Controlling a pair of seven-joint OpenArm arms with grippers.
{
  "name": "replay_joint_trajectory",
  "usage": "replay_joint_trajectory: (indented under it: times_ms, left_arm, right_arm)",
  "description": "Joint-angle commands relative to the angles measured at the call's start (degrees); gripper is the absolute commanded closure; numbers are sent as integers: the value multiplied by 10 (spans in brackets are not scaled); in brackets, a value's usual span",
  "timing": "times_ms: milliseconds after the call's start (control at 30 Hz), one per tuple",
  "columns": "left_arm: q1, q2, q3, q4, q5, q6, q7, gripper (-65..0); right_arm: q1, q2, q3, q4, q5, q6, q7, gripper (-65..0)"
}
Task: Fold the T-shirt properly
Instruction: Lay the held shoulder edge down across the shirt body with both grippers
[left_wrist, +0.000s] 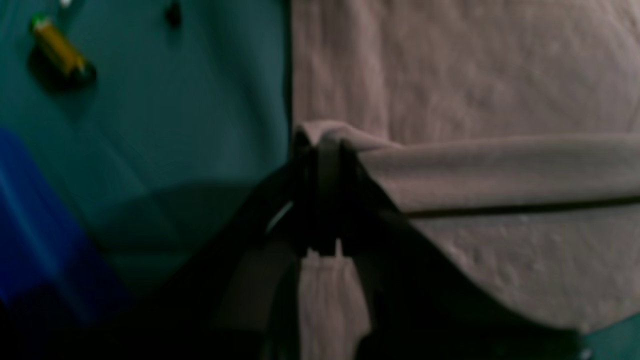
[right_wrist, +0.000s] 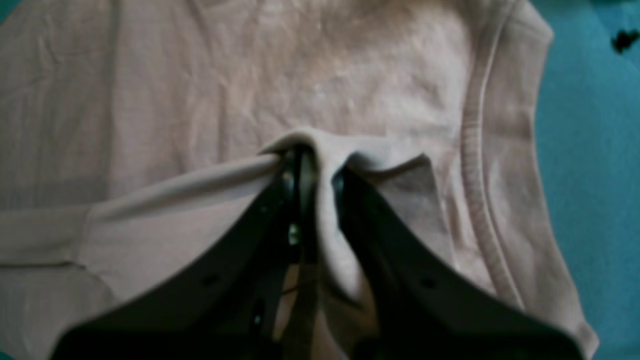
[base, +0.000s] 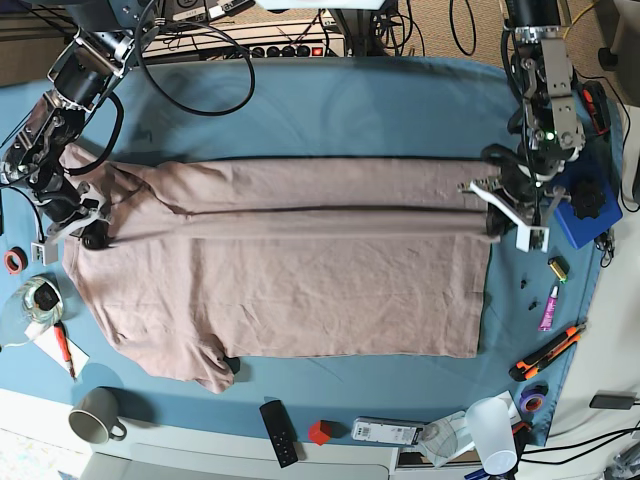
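Showing as soft, matt, wrinkled cotton: T-shirt; lying smooth, matt cloth: blue surface; gleaming dully, black plastic: left gripper.

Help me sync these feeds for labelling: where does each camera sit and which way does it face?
Left wrist: on the left arm, looking down past the left gripper, shut on the T-shirt.
Right wrist: on the right arm, looking down past the right gripper, pinching a fold beside the ribbed neck.
Base: overhead, facing down at the blue table cloth, both arms visible.
All three share the T-shirt.

Black wedge-shaped left claw, black right claw with round screw holes, black cables, silver-grey arm links
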Motion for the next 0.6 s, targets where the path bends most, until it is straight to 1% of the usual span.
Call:
replay_joint_trajectory:
  times_ms: [0,167,233,267,333,400,500,567]
  left_arm:
    - [-14,-5,-2,7,1,2,-14,0]
    - [-42,-5,-2,-29,1,2,-14,0]
    - [-53,-5,-2,-50,0,2,-14,0]
    - [-58,-5,-2,-59,0,-4,-14,0]
    - [-68,-5,-2,-74,-2,-25,-14,0]
    - [-73,-5,-2,-81,-2,-36,-14,0]
    - [-74,-5,-2,-81,-2,-35,-14,0]
    - [-74,-5,-2,-81,-2,-35,-14,0]
  right_arm:
    - [12,14,3,10,5,-3,19,0]
    - [14,14,3,10,-4,-3,24,0]
    - [15,14,-3,10,-10,-9,25,0]
    - [16,14,-7,10,-12,-10,25,0]
    - [16,14,-22,10,-22,-13,35,0]
    - [16,14,-41,10,-42,-30,46,0]
    - [17,14,-66,10,-59,-50,57,0]
    - [17,14,-72,10,-59,-56,68,0]
